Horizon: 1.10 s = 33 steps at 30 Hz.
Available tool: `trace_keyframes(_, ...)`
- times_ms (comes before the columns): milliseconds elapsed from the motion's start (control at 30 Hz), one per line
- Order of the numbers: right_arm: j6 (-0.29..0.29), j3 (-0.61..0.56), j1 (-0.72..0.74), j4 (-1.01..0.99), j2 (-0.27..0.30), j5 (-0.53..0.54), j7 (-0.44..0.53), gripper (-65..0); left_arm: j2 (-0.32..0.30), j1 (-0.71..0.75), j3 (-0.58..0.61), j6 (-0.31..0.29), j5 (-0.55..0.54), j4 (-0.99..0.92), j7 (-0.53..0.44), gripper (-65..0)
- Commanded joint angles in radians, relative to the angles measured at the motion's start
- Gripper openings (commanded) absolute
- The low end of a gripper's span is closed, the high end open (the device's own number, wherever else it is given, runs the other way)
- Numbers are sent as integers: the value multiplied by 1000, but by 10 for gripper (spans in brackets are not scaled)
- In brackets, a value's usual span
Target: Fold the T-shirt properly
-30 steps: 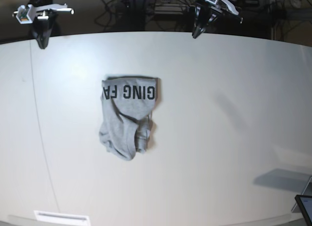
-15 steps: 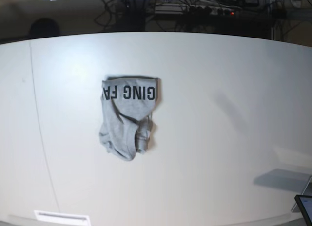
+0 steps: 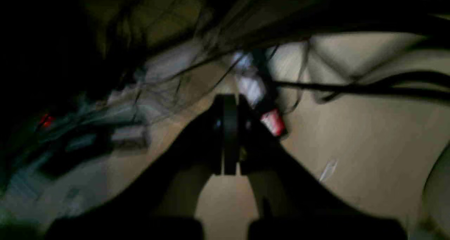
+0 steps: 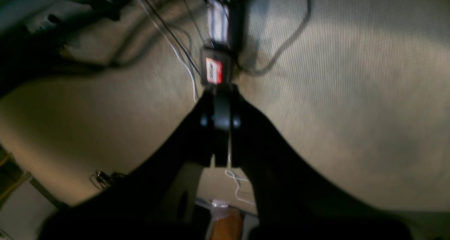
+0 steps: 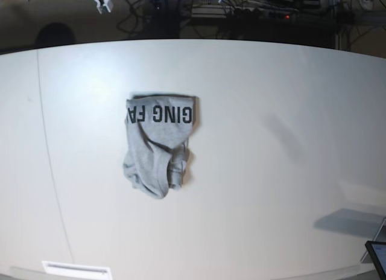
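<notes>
dark clutter of cables (image 5: pixel 265 11) runs behind the far edge of the white bench (image 5: pixel 283 171). we see the t-shirt (image 5: pixel 158 144) lying bunched on the bench, left of its middle and nearer the far edge, with black letters showing along its far fold. neither arm touches it. our left gripper (image 3: pixel 230 134) has its jaws pressed together over blurred floor and cables, holding nothing. our right gripper (image 4: pixel 221 127) is the same, jaws together and empty above carpet (image 4: pixel 351 109).
</notes>
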Motion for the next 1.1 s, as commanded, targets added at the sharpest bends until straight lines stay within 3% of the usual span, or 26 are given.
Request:
trace_keyframes(0, -52, -16, 9, -39, 3, -2, 5, -650, -2, 9, 1, 2, -1, 0, 43, -650)
trace_keyframes(133, -242, -101, 62, -73, -31, -7, 8, -650, -8, 8, -7, 2, -10, 72, 192, -650)
trace_keyframes(233, -310, -138, 88, -78, -86, -7, 9, -649, -5, 9, -8, 2, -12, 93, 197, -650)
trace_keyframes(333, -314, -140, 95, -78, -112, -5, 11, -649, 1, 0, -8, 2, -10, 95, 169, -650)
trace_keyframes(533, -316, -140, 97, -73, -106, -4, 11, -649, 7, -47, -11, 2, -21, 92, 138, -650)
trace_keyframes(633, -316, -138, 92, -79, -106, -2, 11, -649, 35, -70, -10, 2, -98, 90, 158, -650)
trace_keyframes(800, -316, -137, 88, -79, -109, -2, 11, -649, 32, -64, -7, -1, -194, 92, 82, -650)
trace_keyframes(1067, -316, -137, 94, -79, -113, -2, 11, -649, 15, -74, -7, -1, -208, 92, 80, -650)
